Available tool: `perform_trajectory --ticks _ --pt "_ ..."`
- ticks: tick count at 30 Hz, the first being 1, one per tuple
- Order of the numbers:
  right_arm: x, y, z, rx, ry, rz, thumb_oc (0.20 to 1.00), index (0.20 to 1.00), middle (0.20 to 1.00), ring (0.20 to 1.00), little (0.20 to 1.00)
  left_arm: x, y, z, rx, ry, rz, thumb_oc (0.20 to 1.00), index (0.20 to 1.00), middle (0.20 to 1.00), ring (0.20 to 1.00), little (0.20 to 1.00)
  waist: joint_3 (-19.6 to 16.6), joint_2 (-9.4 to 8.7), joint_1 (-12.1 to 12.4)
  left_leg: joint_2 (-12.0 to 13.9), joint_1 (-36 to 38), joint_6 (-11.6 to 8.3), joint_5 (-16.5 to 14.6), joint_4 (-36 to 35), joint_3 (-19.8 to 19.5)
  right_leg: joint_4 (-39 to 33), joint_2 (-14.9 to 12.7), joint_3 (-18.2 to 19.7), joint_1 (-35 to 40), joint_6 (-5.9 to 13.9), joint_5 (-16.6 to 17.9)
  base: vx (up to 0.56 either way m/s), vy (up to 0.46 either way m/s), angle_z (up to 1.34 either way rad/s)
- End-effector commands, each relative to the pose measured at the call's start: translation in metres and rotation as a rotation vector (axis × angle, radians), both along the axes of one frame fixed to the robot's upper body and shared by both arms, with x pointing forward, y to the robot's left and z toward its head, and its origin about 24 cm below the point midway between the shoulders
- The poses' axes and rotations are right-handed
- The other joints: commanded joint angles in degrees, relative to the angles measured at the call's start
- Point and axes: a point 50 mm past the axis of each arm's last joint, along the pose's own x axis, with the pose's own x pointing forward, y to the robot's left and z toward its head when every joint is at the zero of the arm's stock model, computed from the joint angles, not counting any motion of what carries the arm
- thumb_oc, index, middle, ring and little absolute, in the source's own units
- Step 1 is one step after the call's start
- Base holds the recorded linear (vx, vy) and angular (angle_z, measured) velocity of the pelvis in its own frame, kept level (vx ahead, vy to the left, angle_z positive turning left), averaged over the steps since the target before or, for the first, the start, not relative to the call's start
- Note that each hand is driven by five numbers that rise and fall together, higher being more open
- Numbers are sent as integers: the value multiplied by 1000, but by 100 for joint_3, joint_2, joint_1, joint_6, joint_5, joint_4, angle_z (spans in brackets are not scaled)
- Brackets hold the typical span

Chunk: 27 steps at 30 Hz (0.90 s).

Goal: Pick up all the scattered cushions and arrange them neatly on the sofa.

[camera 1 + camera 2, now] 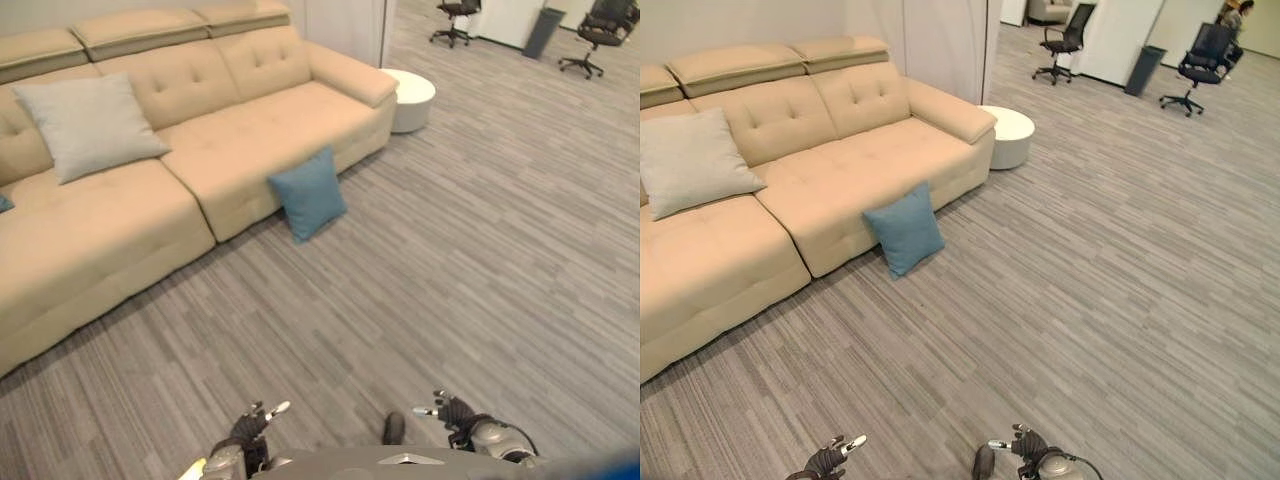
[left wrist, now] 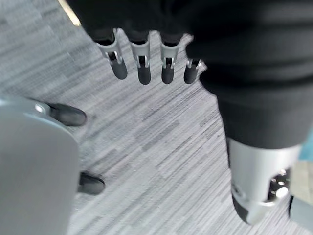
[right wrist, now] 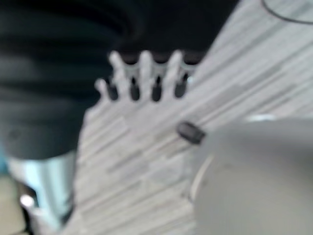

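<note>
While a blue cushion (image 1: pixel 308 193) stands on the grey striped carpet (image 1: pixel 470 250), leaning against the front of the beige sofa (image 1: pixel 250 130) below its right-hand seat, both of the robot's hands hang low at the near edge of the scene, well apart from it. A pale grey cushion (image 1: pixel 88 124) rests upright on the sofa against the backrest, to the left of the blue one and farther back. At the sofa's far left edge, the corner of another bluish object (image 1: pixel 4 203) peeks in on the seat; what it is cannot be told. The left hand (image 1: pixel 258 418) has its fingers (image 2: pixel 142 66) straight and relaxed, a little apart, over bare carpet and holding nothing. The right hand (image 1: pixel 448 408) is likewise empty, its fingers (image 3: pixel 145 73) extended in a loose row above the floor. Just past the sofa's right arm sits a round white side table (image 1: pixel 412 97). Farther off, black office chairs (image 1: pixel 1068 40) and a dark bin (image 1: pixel 1142 68) stand on the carpet.
</note>
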Motion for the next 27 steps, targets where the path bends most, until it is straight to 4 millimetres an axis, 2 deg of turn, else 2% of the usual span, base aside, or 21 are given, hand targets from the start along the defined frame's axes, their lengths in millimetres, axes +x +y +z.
perform_trajectory --ticks 1,2,3,4,6,7,8,9,10,12,13,14,17,18,21,23,24,26,27 --pt "24 -24 12 -58 -102 -10 1000 1000 1000 1000 1000 37 -15 8 -18 -108 -90 1000 1000 1000 1000 1000 242 -228 193 272 -856 25 949 2522 48 -360 -192 42 443 252 464 178 -278 65" --pt "28 -27 14 -70 -114 -16 1000 1000 1000 1000 1000 45 -16 11 -13 -136 -113 1000 1000 1000 1000 1000 479 -321 307 361 -1466 48 804 3710 155 -445 -176 15 768 168 460 309 -208 42" --pt "30 -28 15 -76 -126 -22 1000 1000 1000 1000 1000 52 -15 14 -10 -165 -123 1000 1000 1000 1000 1000 628 -375 512 236 -2120 -4 850 3485 254 -615 -33 117 1163 171 397 370 -88 55" --pt "28 -29 15 -74 -125 -22 1000 1000 1000 1000 1000 52 -15 14 -11 -163 -128 1000 1000 1000 1000 1000 621 -369 564 235 -2116 -45 859 3114 307 -648 41 140 1258 189 363 487 130 44" --pt "23 -29 13 -65 -118 -37 1000 1000 1000 1000 1000 50 -12 14 -5 -160 -136 1000 1000 1000 1000 1000 587 -329 714 237 -2094 -312 1110 1298 787 -648 235 178 1675 245 307 529 266 -13" --pt "22 -28 13 -58 -116 -41 1000 1000 1000 1000 1000 50 -9 15 1 -158 -133 1000 1000 1000 1000 1000 612 -333 735 243 -2104 -436 1232 1139 866 -648 224 171 1788 236 286 558 330 -19" --pt "22 -26 13 -51 -120 -47 1000 1000 1000 1000 1000 46 -4 14 4 -148 -127 1000 1000 1000 1000 1000 548 -337 792 329 -1918 -430 1229 880 900 -633 229 134 1912 258 308 447 322 11" --pt "21 -24 12 -45 -115 -47 1000 1000 1000 1000 1000 43 -1 13 10 -135 -124 1000 1000 1000 1000 1000 469 -340 787 311 -1792 -472 1348 837 862 -604 178 95 1991 276 307 544 462 15" --pt "22 -19 11 -36 -116 -37 1000 1000 1000 1000 1000 37 3 12 18 -122 -112 1000 1000 1000 1000 1000 302 -374 830 241 -1647 -399 1418 777 724 -364 73 53 2016 281 284 413 430 -1" --pt "22 -13 11 -26 -117 -23 1000 1000 1000 1000 1000 34 7 12 27 -110 -117 1000 1000 1000 1000 1000 223 -400 831 153 -1461 -369 1515 738 698 7 9 29 2030 283 260 315 373 -2" --pt "24 -11 11 -19 -121 -17 1000 1000 1000 1000 1000 35 8 12 30 -112 -116 1000 1000 1000 1000 1000 214 -365 819 119 -1289 -346 1511 646 654 239 -40 -9 2000 291 196 313 409 -1" --pt "27 -5 11 -3 -130 -2 1000 1000 1000 1000 1000 37 9 13 30 -121 -116 1000 1000 1000 1000 1000 219 -285 817 126 -1024 -313 1535 625 589 886 -154 -114 1899 289 219 282 383 -2" --pt "38 3 15 13 -159 30 1000 1000 1000 1000 1000 38 12 14 43 -119 -109 1000 1000 1000 1000 1000 277 -35 706 149 -535 -225 1525 447 410 1649 -32 -66 1439 292 117 284 322 32" --pt "44 5 18 14 -182 51 1000 1000 1000 1000 1000 39 10 13 40 -120 -104 1000 1000 1000 1000 1000 345 27 517 24 -245 -111 1511 359 171 1391 127 80 847 254 117 293 265 34" --pt "45 3 19 10 -191 52 1000 1000 1000 1000 1000 41 4 13 28 -123 -111 1000 1000 1000 1000 1000 430 -7 313 -135 -91 -8 1429 326 -33 531 221 249 424 212 139 208 137 43" --pt "46 1 19 4 -188 54 1000 1000 1000 1000 1000 42 1 12 22 -121 -112 1000 1000 1000 1000 1000 486 64 134 -135 111 53 1352 221 -172 78 316 280 71 199 149 188 102 82" --pt "47 0 19 2 -186 55 1000 1000 1000 1000 1000 43 0 12 17 -116 -108 1000 1000 1000 1000 1000 509 100 77 -129 163 50 1340 189 -210 46 331 269 -22 206 163 116 72 36" --pt "46 -1 19 -1 -183 55 1000 1000 1000 1000 1000 44 -3 12 13 -115 -113 1000 1000 1000 1000 1000 497 37 73 -198 120 54 1340 209 -264 -65 282 327 58 180 231 105 24 66" --pt "42 -5 18 -18 -167 49 1000 1000 1000 1000 1000 45 -5 11 17 -114 -120 1000 1000 1000 1000 1000 335 -53 92 -225 49 117 1300 149 -300 -184 322 441 182 231 347 148 2 85"
